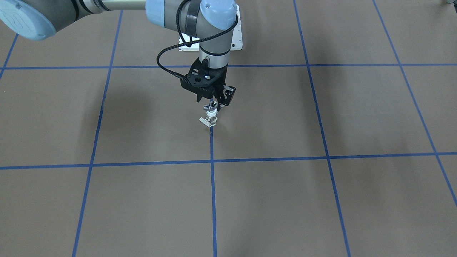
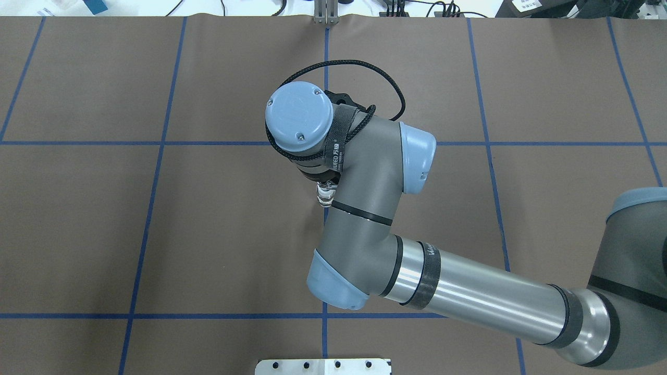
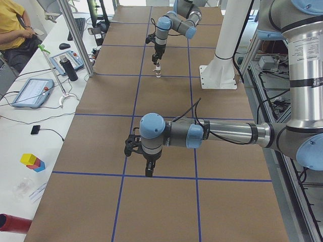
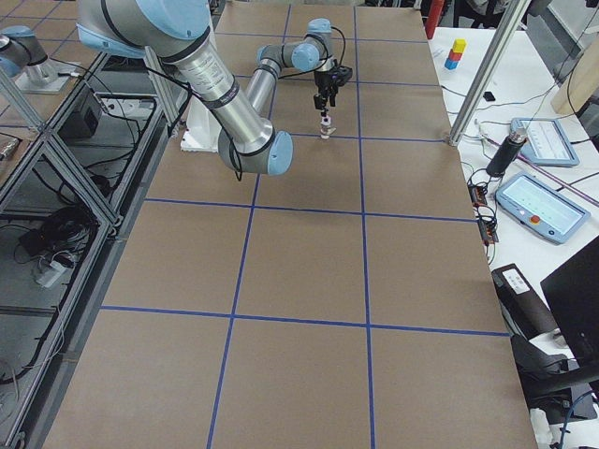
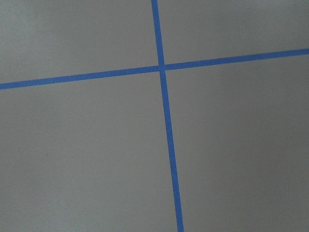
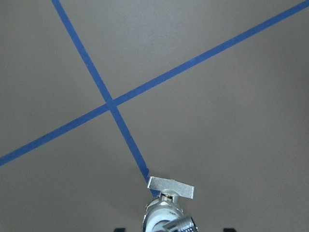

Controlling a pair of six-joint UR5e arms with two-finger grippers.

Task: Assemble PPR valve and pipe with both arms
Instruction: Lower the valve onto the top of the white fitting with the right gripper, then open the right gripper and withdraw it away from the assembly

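- The PPR valve [image 1: 211,117] is seen upright near the middle of the table [image 1: 321,200], on a blue tape line [image 1: 213,178], with its lever tab [image 1: 204,121] sticking out to one side.
- The pipe [image 1: 212,106] is stacked directly on top of the valve, touching it. The two appear joined, though how fully the joint is seated cannot be told.
- The right gripper [image 1: 218,101] is held straight down over the stack. In the right wrist view its dark finger ends are seen wide of the fitting on both sides, so the jaws seem spread and not pinching, though only their tips can be seen at that view's edge.
- The left gripper [image 3: 148,170] is parked high over the table, well apart from the parts. Its jaws show only from the side, so their state cannot be told.
- The stack is judged narrow and top-heavy. It could be tipped if a finger catches the pipe's side stub or the tab as the right arm is lifted away.
- A loosely seated joint could be pulled apart by the same contact.
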